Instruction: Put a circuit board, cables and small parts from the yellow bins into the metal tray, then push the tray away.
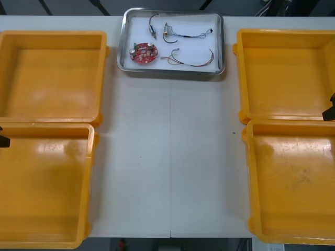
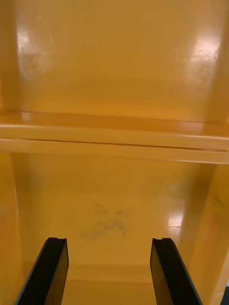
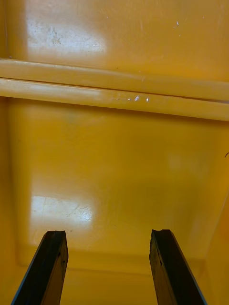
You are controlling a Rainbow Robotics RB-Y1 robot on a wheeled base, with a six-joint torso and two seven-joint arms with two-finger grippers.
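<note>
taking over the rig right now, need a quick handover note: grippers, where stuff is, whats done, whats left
Left gripper: jaws open, holding nothing, over the yellow bins on the left.
Right gripper: jaws open, holding nothing, over those on the right.
Metal tray: at the table's far edge, holding a red circuit board, cables and a small metal part.
Done: loading; the bins look bare, and the tray seems pushed away.
Left: probably nothing.
</note>
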